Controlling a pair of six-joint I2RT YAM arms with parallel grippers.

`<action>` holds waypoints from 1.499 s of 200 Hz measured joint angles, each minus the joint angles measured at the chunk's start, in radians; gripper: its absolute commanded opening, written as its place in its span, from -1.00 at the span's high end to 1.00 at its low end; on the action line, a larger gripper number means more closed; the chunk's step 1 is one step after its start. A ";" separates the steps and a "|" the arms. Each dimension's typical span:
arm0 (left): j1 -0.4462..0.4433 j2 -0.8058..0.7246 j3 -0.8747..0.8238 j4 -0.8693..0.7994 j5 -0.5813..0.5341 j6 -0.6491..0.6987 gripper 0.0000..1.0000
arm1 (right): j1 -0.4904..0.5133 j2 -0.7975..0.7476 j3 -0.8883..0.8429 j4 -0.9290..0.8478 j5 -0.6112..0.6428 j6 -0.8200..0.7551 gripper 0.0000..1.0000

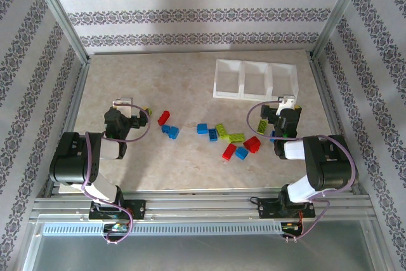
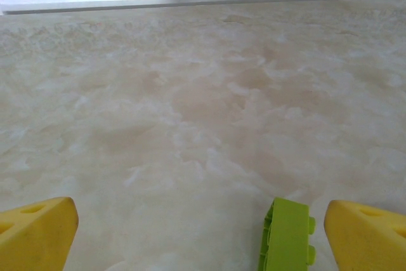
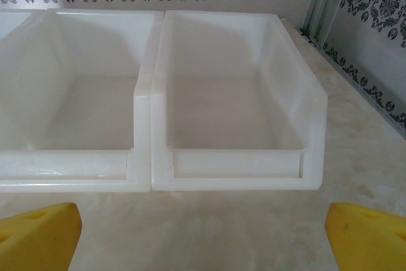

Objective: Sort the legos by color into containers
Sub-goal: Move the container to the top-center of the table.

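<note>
Toward the tabletop's [image 1: 184,84] left edge, we wanted the left claw [image 2: 203,239], empty and agape like the right claw [image 3: 203,239], centred on the lime lego [image 2: 287,236].

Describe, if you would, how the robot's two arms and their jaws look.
The left arm and right arm match: bulky black joint housings, white links, and lilac cables looping alongside. Their jaws carry yellow wedge-shaped pads.

Bright, soft light all over. Shadows are faint. The far desk [image 2: 203,23] looks washed out and blurry.
</note>
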 measured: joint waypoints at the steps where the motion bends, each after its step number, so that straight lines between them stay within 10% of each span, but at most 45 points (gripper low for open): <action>1: 0.000 0.000 0.000 0.000 -0.001 0.000 -0.99 | 0.000 0.000 0.000 0.000 0.000 0.000 -0.97; 140: 0.000 -0.512 0.074 -0.499 -0.196 -0.103 -0.99 | 0.000 -0.202 0.317 -0.598 0.064 0.066 -0.97; 300: 0.000 -0.527 0.278 -0.915 -0.171 -0.288 -0.99 | 0.000 0.433 1.148 -1.366 -0.017 0.192 -0.47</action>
